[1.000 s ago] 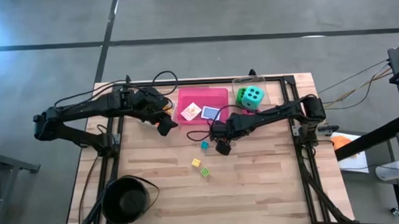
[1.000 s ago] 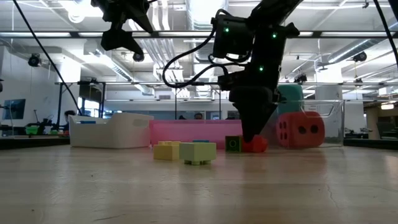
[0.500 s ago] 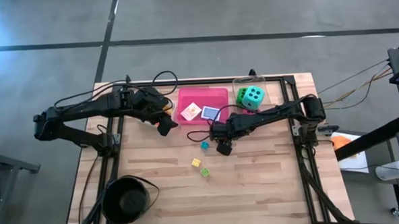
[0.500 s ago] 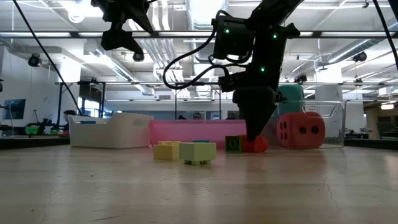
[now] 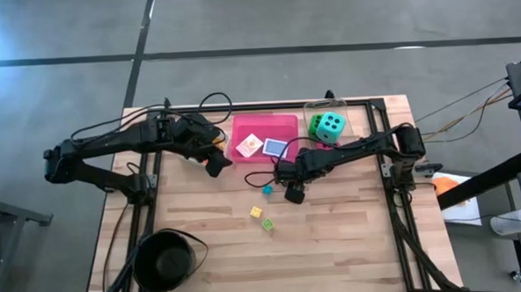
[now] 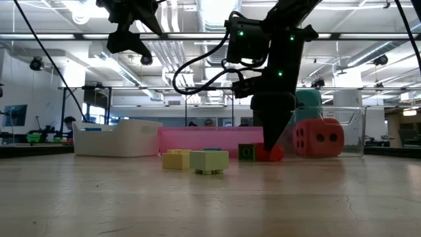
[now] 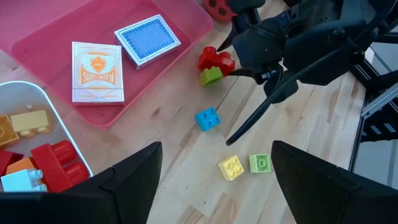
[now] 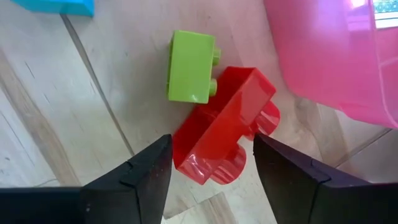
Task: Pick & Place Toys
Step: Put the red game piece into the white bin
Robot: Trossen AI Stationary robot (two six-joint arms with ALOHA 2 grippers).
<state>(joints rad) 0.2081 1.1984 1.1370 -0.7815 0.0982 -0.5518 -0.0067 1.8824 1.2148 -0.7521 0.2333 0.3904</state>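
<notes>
A red block point(image 8: 221, 130) lies on the table beside a small green block point(image 8: 191, 65), close to the pink tray point(image 8: 323, 56). My right gripper point(image 8: 212, 168) points down over the red block and is closing on it. My left gripper point(image 5: 216, 165) hangs open above the table's far left, near the pink tray's left end, and touches nothing. Loose on the wood lie a blue block point(image 7: 207, 118), a yellow block point(image 7: 231, 167) and another green block point(image 7: 260, 163). Two cards point(image 7: 98, 71) point(image 7: 148, 38) lie in the pink tray. My right gripper has the red block between its two fingers, one by the block's corner point(image 8: 177, 152), the other at its opposite side point(image 8: 249, 152). The fingers come from above, pointing steeply down. The block rests on the table point(image 6: 271, 153).
A clear tray point(image 5: 355, 124) at the far right holds a green die and a teal die point(image 5: 328, 125); a red die point(image 6: 319, 137) shows there too. A white tray point(image 7: 43, 106) with blocks stands left of the pink one. A black bowl point(image 5: 164, 260) sits at the near left.
My right gripper has stayed over the red block, has rolled a little, and its fingers have drawn together around the block, as the narrowing tip in the low view shows. The block has kept its place on the table.
</notes>
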